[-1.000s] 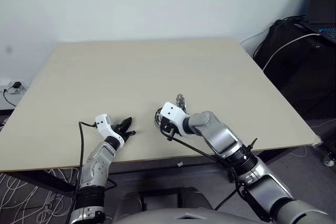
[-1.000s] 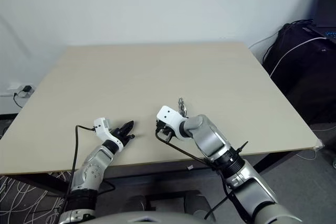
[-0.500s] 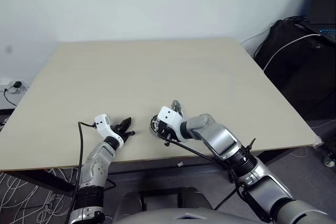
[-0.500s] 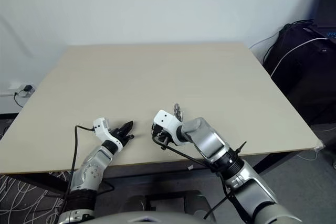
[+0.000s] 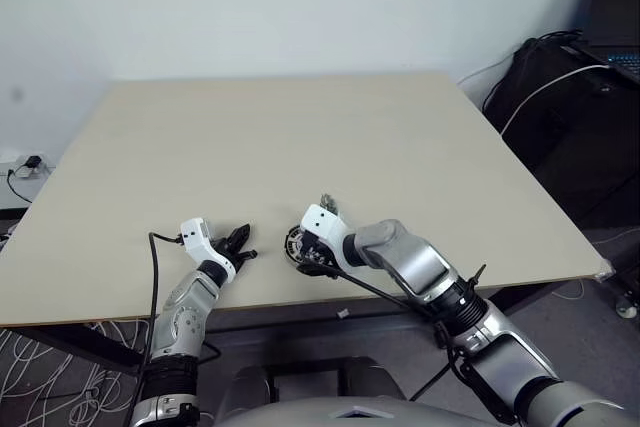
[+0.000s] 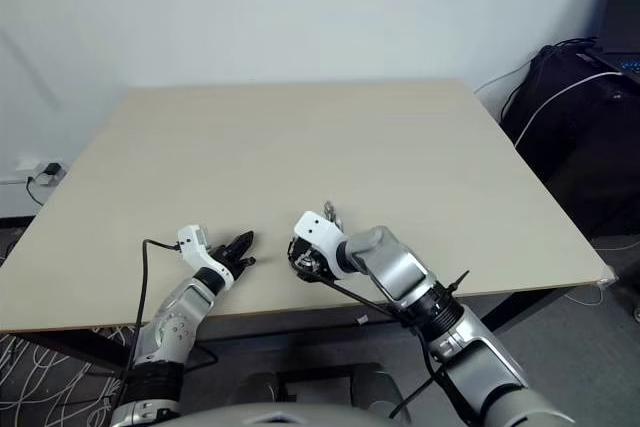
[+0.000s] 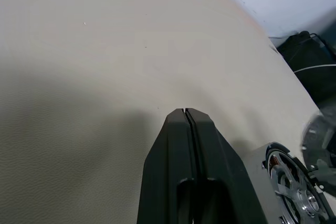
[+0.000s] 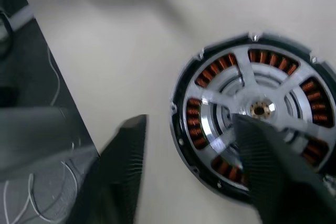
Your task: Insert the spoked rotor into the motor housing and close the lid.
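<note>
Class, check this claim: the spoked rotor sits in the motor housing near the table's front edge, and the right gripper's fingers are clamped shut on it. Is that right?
Not quite. The spoked rotor does sit in the motor housing, but the right gripper is open: the right wrist view shows its fingers spread apart, gripping nothing.

Silver arms, white wrists (black cables trailing).

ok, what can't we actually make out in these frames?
- Grey ribbed lid: head views, behind the right hand, too small to read.
- Silvery spoked rotor in the copper-wound motor housing: right wrist view, blurred, one black finger covers part, so full seating is unclear.
- Left wrist view: edge cuts the housing.
</note>
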{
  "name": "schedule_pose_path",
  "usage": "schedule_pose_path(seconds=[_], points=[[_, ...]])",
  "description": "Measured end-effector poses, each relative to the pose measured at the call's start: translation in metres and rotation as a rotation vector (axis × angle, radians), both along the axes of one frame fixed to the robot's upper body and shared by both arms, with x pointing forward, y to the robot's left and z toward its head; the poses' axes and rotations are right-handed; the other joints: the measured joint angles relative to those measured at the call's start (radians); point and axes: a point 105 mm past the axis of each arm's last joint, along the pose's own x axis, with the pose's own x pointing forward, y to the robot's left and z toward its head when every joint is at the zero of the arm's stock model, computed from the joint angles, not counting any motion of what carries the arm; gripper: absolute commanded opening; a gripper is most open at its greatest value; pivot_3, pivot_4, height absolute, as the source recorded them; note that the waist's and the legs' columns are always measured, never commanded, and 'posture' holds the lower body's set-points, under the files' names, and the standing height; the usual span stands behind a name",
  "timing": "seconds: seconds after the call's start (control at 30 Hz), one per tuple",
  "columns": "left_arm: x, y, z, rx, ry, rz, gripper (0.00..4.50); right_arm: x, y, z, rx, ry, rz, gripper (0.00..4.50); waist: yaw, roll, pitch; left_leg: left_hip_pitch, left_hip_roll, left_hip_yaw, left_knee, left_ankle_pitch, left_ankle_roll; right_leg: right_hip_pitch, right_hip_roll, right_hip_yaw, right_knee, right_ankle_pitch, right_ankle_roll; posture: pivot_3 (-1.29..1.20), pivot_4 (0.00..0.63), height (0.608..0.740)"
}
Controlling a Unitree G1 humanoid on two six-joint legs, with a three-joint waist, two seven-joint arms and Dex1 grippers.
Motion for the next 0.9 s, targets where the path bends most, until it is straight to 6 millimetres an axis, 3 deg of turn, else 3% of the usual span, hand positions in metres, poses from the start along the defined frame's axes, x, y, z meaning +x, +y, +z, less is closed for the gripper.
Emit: schedule_pose_path(seconds=[0.13, 0.37, 0.47, 0.57, 0.63, 0.7, 0.77, 0.9], points=[[0.0, 0.0, 0.0, 0.0, 0.0, 0.0, 0.0, -0.004, 0.008, 0.01, 0.09, 0.048, 0.023, 2.91, 0.0, 0.0, 0.0, 0.0, 0.0, 0.0, 0.0, 0.0, 0.0, 0.0, 0.0, 0.0, 0.0, 0.0, 0.0, 0.0, 0.0, 0.74], [0.0, 0.0, 0.0, -0.001, 0.0, -0.001, 0.0, -0.014, 0.029, 0.051, 0.322, 0.109, 0.104, 2.91, -0.001, 0.0, 0.0, 0.0, 0.0, 0.0, 0.0, 0.0, 0.0, 0.0, 0.0, 0.0, 0.0, 0.0, 0.0, 0.0, 0.0, 0.74], [0.0, 0.0, 0.0, -0.002, 0.0, -0.002, 0.0, -0.009, 0.04, 0.081, 0.514, 0.101, 0.086, 2.91, -0.002, 0.0, 0.0, 0.0, 0.0, 0.0, 0.0, 0.0, 0.0, 0.0, 0.0, -0.001, 0.0, 0.0, 0.0, 0.0, 0.0, 0.74], [-0.001, -0.001, 0.0, -0.004, 0.0, -0.007, 0.0, 0.021, 0.05, 0.131, 0.765, -0.001, -0.063, 2.91, -0.006, 0.0, 0.0, 0.0, 0.001, 0.0, 0.0, 0.0, 0.0, -0.001, 0.0, -0.001, 0.001, 0.0, 0.001, 0.0, 0.0, 0.74], [-0.001, -0.001, 0.0, -0.005, 0.0, -0.009, 0.0, 0.052, 0.042, 0.161, 0.845, -0.159, -0.221, 2.91, -0.004, 0.0, 0.0, 0.0, 0.001, 0.0, 0.0, 0.0, 0.0, -0.002, 0.0, -0.001, 0.0, 0.0, 0.001, 0.0, 0.0, 0.74], [-0.001, -0.001, 0.0, -0.005, 0.0, -0.01, 0.0, 0.08, 0.022, 0.175, 0.835, -0.329, -0.38, 2.91, 0.002, -0.001, -0.001, 0.001, 0.0, -0.001, 0.0, 0.0, 0.0, -0.002, -0.001, -0.003, -0.002, 0.0, 0.001, 0.0, 0.0, 0.74], [-0.001, 0.0, -0.001, -0.005, 0.002, -0.01, 0.0, 0.105, -0.007, 0.171, 0.764, -0.472, -0.539, 2.91, 0.006, -0.002, -0.001, 0.0, -0.001, -0.001, 0.0, -0.001, 0.001, -0.002, -0.002, -0.003, -0.004, 0.001, 0.001, 0.0, 0.0, 0.74], [-0.001, 0.0, 0.0, -0.004, 0.002, -0.013, 0.0, 0.129, -0.058, 0.15, 0.569, -0.634, -0.714, 2.91, 0.001, -0.001, -0.001, -0.002, -0.001, 0.001, -0.003, -0.001, 0.001, -0.001, -0.002, -0.001, -0.001, 0.001, 0.0, 0.0, 0.0, 0.74]])
